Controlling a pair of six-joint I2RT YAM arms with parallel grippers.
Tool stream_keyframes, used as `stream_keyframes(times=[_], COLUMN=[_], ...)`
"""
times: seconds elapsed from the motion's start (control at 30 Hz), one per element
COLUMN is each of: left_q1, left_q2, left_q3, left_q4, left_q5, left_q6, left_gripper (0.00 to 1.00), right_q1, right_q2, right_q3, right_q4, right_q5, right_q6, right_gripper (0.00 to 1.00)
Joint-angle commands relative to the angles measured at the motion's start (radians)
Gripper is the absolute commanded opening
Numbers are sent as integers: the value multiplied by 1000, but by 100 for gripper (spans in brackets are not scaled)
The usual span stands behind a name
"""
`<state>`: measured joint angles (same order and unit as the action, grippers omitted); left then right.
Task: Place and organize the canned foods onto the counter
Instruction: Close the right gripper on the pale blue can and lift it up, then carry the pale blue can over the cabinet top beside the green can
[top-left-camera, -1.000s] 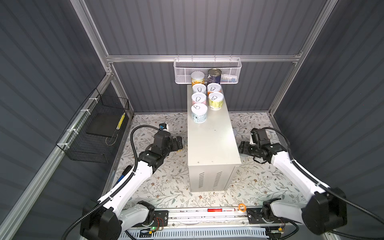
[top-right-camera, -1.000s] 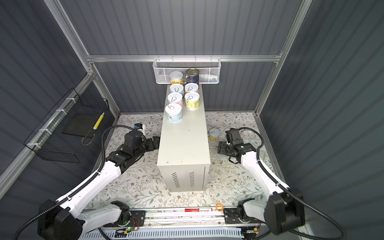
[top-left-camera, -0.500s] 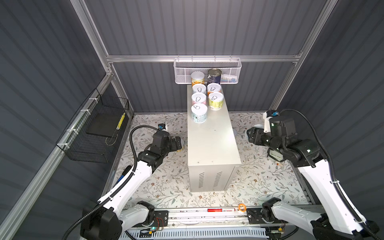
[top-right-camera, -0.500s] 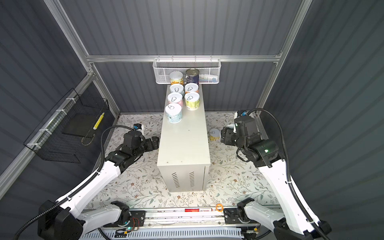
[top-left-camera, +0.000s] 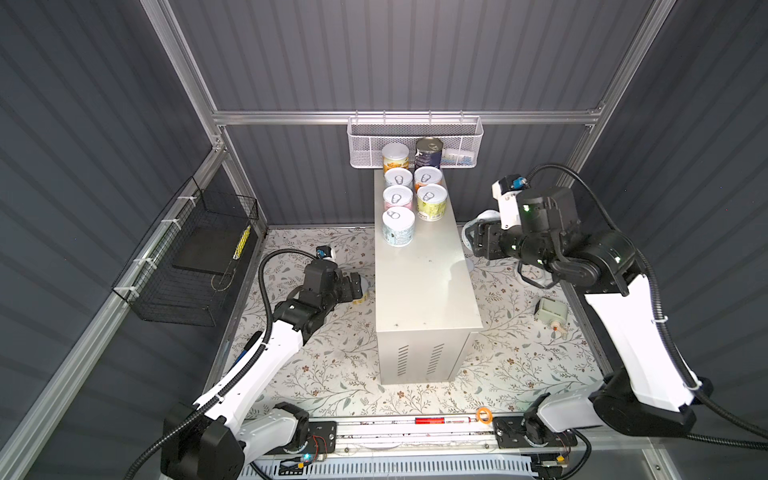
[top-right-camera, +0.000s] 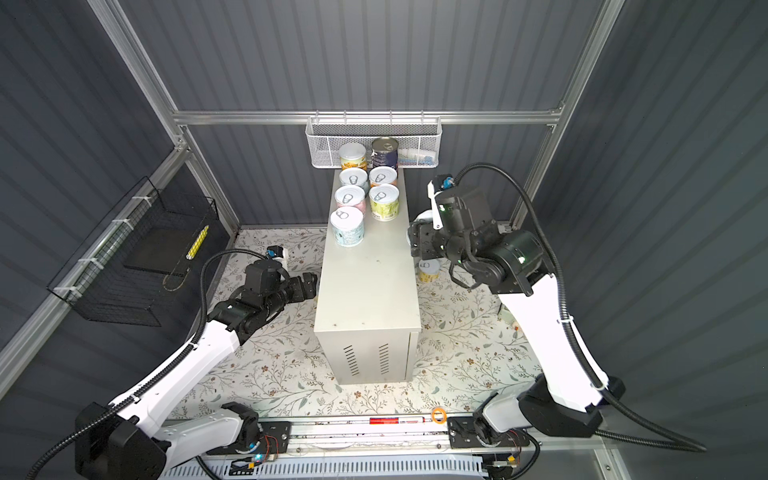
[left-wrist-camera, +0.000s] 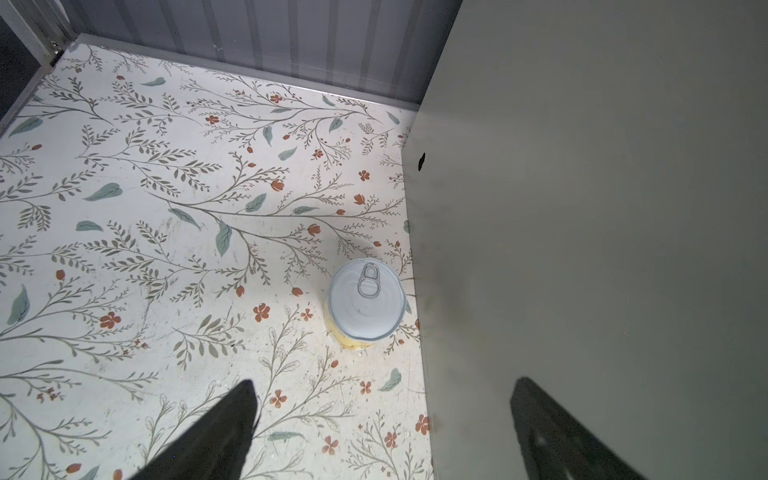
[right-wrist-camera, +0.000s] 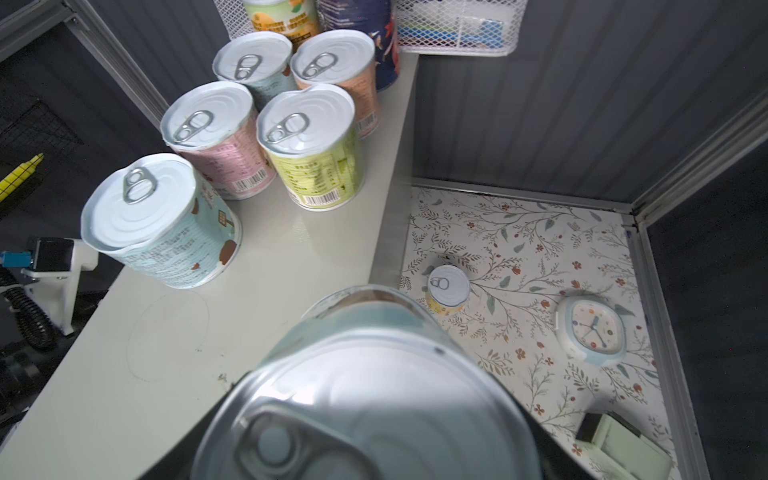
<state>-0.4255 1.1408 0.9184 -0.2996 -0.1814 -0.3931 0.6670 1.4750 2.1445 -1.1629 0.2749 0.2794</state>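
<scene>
Right gripper (top-left-camera: 474, 240): my fingers are clamped on the held can (right-wrist-camera: 374, 395), which has a pale teal label and its pull-tab lid turned to my wrist camera. It is raised off the floor, just beside the right long edge of the counter (top-left-camera: 424, 286).
Left gripper (left-wrist-camera: 382, 382): my fingers stand wide apart with nothing between them, low beside the counter's left wall.
Left floor can (left-wrist-camera: 365, 307): upright, yellow label, white lid. It stands on the floral floor (left-wrist-camera: 124, 249) just beyond my left fingertips, untouched, just beside the counter wall.
Right floor can (right-wrist-camera: 448, 289): upright, yellow label, near the counter's right wall.
Counter top: the near half is bare; vent slots show on the near end.
Front can (top-left-camera: 398, 227): teal label, upright, alone at the front of the left column.
Second row: pink can (top-left-camera: 397, 201) and green can (top-left-camera: 432, 203), side by side.
Third row: mint can (top-left-camera: 398, 179) and peach can (top-left-camera: 428, 178).
Back row: orange-labelled can (top-left-camera: 395, 156) and the taller navy can (top-left-camera: 428, 153), at the counter's far end by the white mesh basket (top-left-camera: 365, 145).
Other items: clock (right-wrist-camera: 590, 328) and green box (top-left-camera: 550, 309) on the floor to the right; black wire basket (top-left-camera: 187, 291) on the left wall.
</scene>
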Motion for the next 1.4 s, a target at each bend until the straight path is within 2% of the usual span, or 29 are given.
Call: stream_keyframes(times=[0.0, 0.37, 0.93, 1.0, 1.13, 1.23, 1.37], left_q1=[7, 6, 6, 7, 6, 7, 6], left_q2=[-28, -32, -45, -46, -52, -52, -47], left_q3=[24, 27, 8, 7, 8, 13, 19], left_q4=[-21, -18, -18, -19, -24, -32, -31], left_q5=[8, 14, 7, 5, 1, -4, -3], left_q6=[6, 13, 16, 16, 21, 26, 30], left_gripper=[96, 96, 96, 96, 96, 96, 96], right_q1=[14, 45, 42, 39, 27, 23, 16], right_q2=[40, 258, 370, 381, 401, 407, 412], right_q3=[83, 334, 385, 390, 395, 396, 397], right_q4=[-25, -136, -130, -131, -129, -122, -109], right_q5=[0, -12, -17, -19, -40, -50, -64], right_q6=[-38, -66, -71, -70, -65, -61, -60], right_gripper=[0, 0, 1, 8, 42, 54, 63])
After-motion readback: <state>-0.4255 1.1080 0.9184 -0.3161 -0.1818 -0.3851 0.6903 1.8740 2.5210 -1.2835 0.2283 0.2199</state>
